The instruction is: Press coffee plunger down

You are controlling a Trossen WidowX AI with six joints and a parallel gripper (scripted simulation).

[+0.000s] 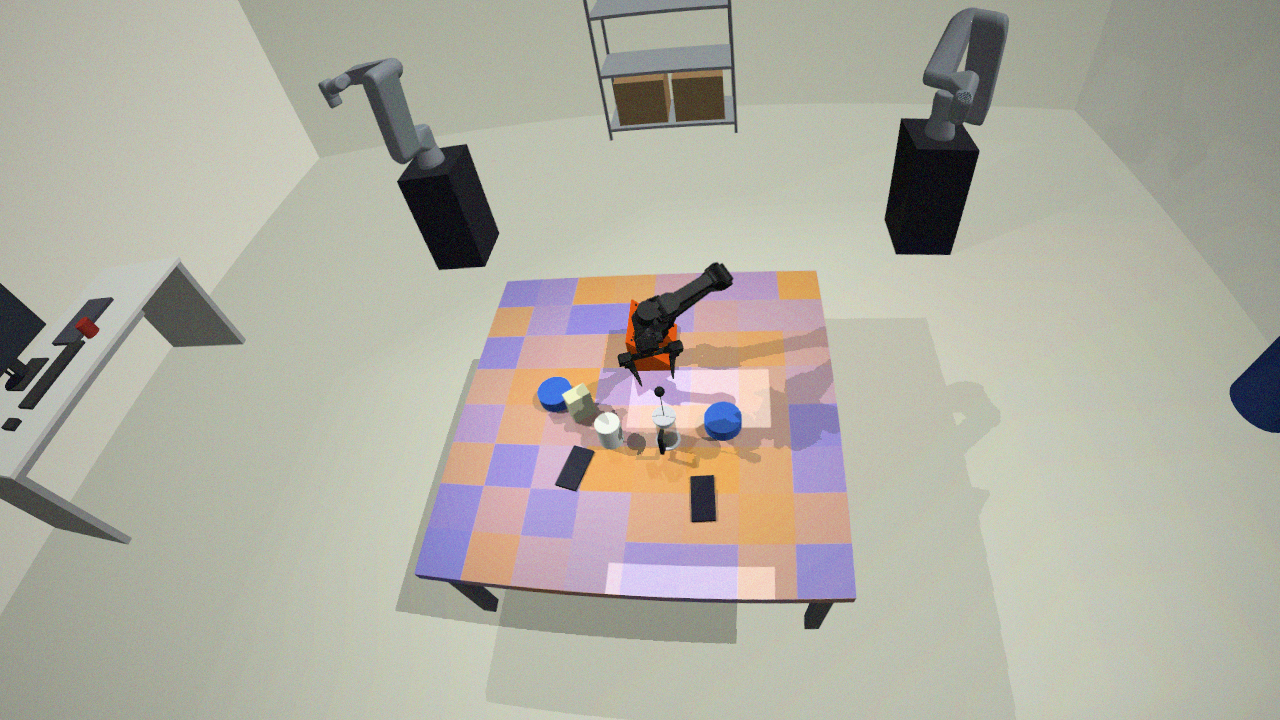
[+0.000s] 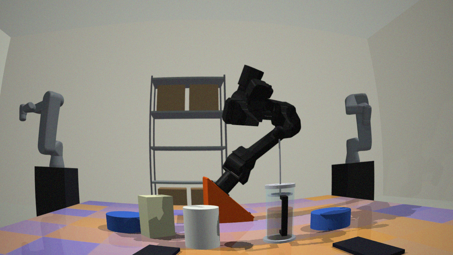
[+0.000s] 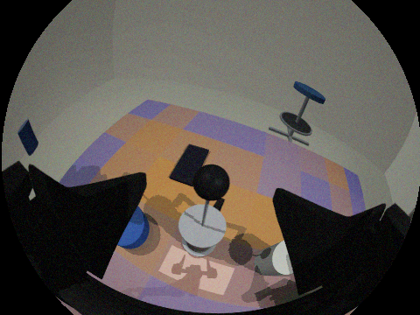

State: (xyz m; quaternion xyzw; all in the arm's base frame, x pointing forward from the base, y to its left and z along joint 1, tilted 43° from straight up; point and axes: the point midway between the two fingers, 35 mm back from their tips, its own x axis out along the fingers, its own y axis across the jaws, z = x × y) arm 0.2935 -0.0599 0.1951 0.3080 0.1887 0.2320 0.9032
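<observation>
On the checkered purple and orange table (image 1: 537, 546), a white cylinder (image 1: 609, 431) is seen at the left, the transparent glass coffee press (image 1: 664, 431) with its black round plunger knob (image 1: 658, 391) raised in the middle, and a blue flat disc (image 1: 722, 420) at the right. The black gripper (image 1: 652, 367) is held wide open and empty, above and behind the knob.

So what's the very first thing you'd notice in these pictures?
The black robot arm rising from its orange base near the back of the checkered table, with its open claw pointing down. Just in front of it stands the glass coffee press, its thin rod and black knob sticking high up. Blue discs, a white cylinder and a pale block sit around it.
</observation>
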